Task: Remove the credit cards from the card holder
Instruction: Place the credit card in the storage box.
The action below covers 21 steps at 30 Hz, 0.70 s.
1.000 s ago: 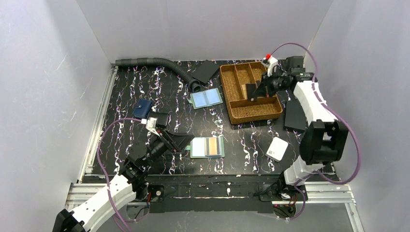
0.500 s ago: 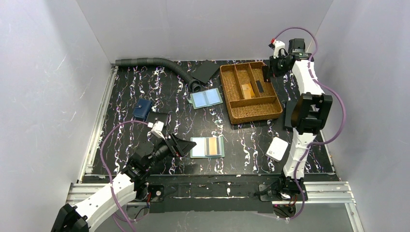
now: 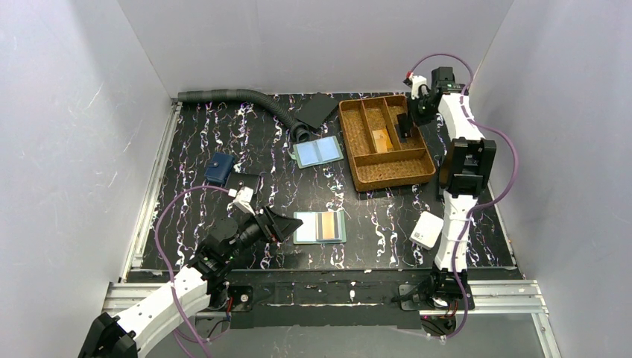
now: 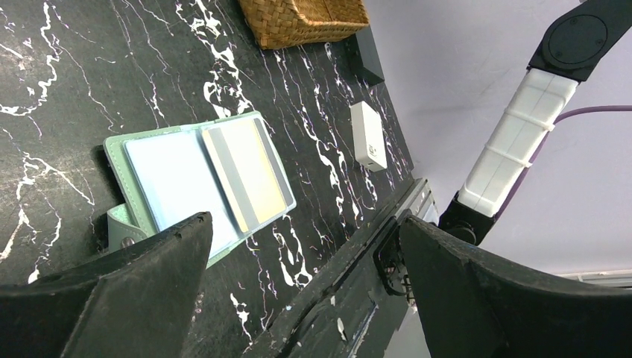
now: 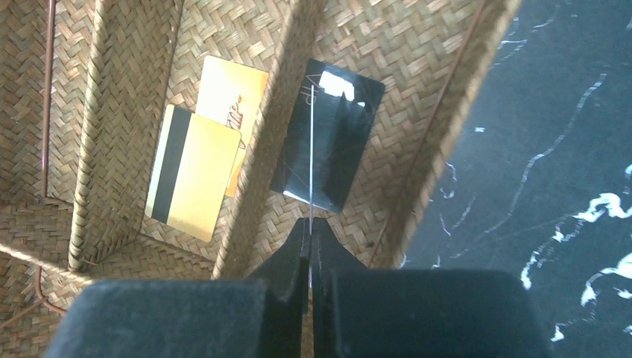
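Observation:
The card holder (image 3: 320, 227) lies open on the black mat, teal-edged, with a blue and an orange-tan panel; in the left wrist view the card holder (image 4: 195, 179) shows a gold card with a grey stripe in its right panel. My left gripper (image 3: 289, 226) (image 4: 304, 222) stands open just left of it, touching nothing. My right gripper (image 3: 406, 124) (image 5: 310, 220) hangs over the woven basket (image 3: 390, 177), shut on a thin credit card (image 5: 310, 149) seen edge-on. A black card (image 5: 344, 153) and two gold cards (image 5: 195, 175) lie in the basket.
A second holder with pale-blue panels (image 3: 317, 151) lies left of the basket. A navy pouch (image 3: 218, 168), a black hose (image 3: 238, 97), a white box (image 3: 427, 229) and a flat black piece (image 3: 454, 177) are also on the mat.
The right arm swung up and back to the basket's right side, uncovering gold cards inside it. The left gripper moved nearer and right, up to the holder's left edge.

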{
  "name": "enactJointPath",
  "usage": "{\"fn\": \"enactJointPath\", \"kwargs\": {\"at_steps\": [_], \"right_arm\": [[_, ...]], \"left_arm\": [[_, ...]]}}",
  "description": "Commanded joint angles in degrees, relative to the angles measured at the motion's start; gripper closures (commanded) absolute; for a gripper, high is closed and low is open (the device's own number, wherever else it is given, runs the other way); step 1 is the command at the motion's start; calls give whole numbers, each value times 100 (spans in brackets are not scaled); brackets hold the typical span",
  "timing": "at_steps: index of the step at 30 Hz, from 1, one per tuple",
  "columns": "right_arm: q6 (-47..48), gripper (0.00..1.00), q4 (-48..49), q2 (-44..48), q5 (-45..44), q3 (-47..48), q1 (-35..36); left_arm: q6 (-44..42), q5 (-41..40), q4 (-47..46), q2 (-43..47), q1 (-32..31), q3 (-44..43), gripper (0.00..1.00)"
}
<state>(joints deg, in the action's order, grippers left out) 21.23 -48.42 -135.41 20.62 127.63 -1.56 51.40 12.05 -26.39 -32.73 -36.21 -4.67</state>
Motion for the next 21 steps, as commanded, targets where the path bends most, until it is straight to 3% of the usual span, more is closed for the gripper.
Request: {"fn": "enactJointPath", "kwargs": {"at_steps": [1,12,21], "right_arm": [[-19,96,-121,-147,-93,346,120],[-162,90,-266,-540,-271,738,117],[-216,68,-23,-416,-896,806,139]], "left_arm": [[-120,7,39,31,26,-219,4],[-78,7,62,128,26,-234,4],[-40,16,64,156,26,-280,4]]}}
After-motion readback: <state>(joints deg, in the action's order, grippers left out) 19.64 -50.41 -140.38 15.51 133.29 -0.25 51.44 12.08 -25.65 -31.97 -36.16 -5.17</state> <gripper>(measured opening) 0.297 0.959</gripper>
